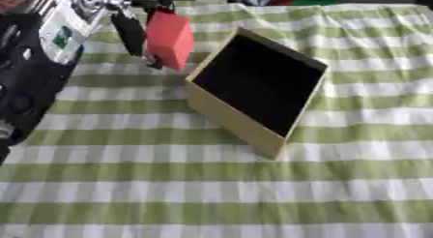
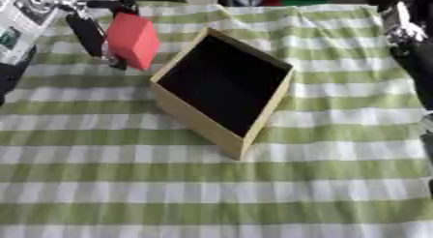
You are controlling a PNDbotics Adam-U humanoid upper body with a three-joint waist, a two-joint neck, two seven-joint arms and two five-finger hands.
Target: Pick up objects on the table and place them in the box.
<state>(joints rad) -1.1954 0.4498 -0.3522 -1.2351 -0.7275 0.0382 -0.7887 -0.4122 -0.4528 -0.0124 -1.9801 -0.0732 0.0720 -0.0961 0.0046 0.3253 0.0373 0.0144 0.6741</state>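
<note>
Green and white stripes run across the cloth [image 1: 211, 193] that covers the whole table. Most of the cloth is bare, with soft folds near the top.

A box [image 1: 233, 121] sits a little above the middle of the table. Its walls are light brown and the inside is black. It is turned so one corner points down toward six o'clock. Nothing can be seen inside it.

The left hand [image 1: 131, 31] is up at about eleven o'clock from the box. Its dark fingers are closed on a red block [image 1: 169, 38]. The block hangs in the air above the cloth, tilted, just beside the box's far left corner. It is not over the black inside. One dark finger runs down the left side of the block.

The left arm [image 1: 30, 72] is big and black and fills the left edge at nine o'clock. It has a white part with a green spot on it.

The right hand [image 2: 402, 26] shows only in the right eye view, up at two o'clock from the box. It looks dark with silver bits. I cannot tell if its fingers are open or closed. It is well apart from the box and the block.
</note>
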